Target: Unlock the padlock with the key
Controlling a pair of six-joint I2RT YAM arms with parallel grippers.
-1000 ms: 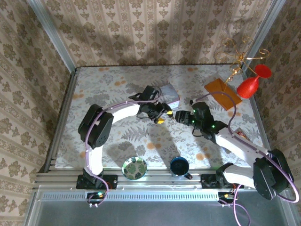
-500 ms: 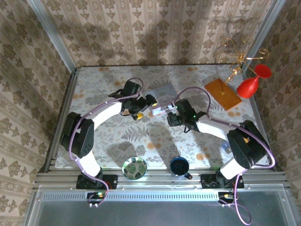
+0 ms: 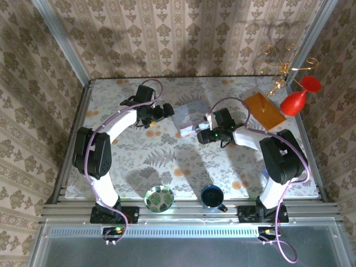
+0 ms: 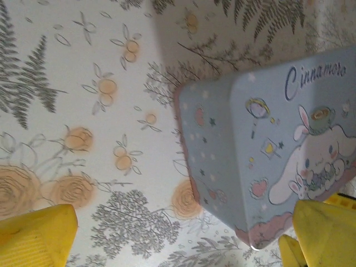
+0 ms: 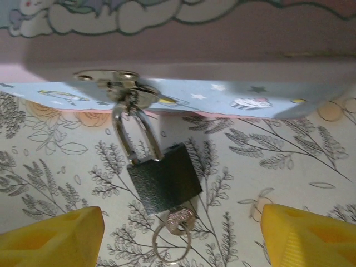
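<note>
Padlock: right wrist view is showing the padlock point(image 5: 166, 178) hanging by its shackle from the hasp point(image 5: 119, 89) on the side of the tin point(image 5: 183, 67), its dark body lying tilted on the tablecloth; in the top view it is too small to tell
Key: the key point(image 5: 177, 218) is sitting in the bottom of the padlock, its ring point(image 5: 169, 247) resting on the cloth
Tin: left wrist view is showing the picture lid from above, the top view is placing it at the far middle of the table point(image 3: 111, 161), between the two grippers
Left gripper point(image 4: 179, 232): jaws standing wide, gripping nothing, the right yellow fingertip just beside the tin's corner
Right gripper point(image 5: 181, 236): jaws spread wide on either side of the padlock and key, touching neither
Left arm: reaching far and bending right toward the tin's left side
Right arm: stretching far, then folding left, wrist low at the tin's near right
Near edge: bowl point(image 3: 159, 198) and cup point(image 3: 212, 196) are sitting well apart from the tin
</note>
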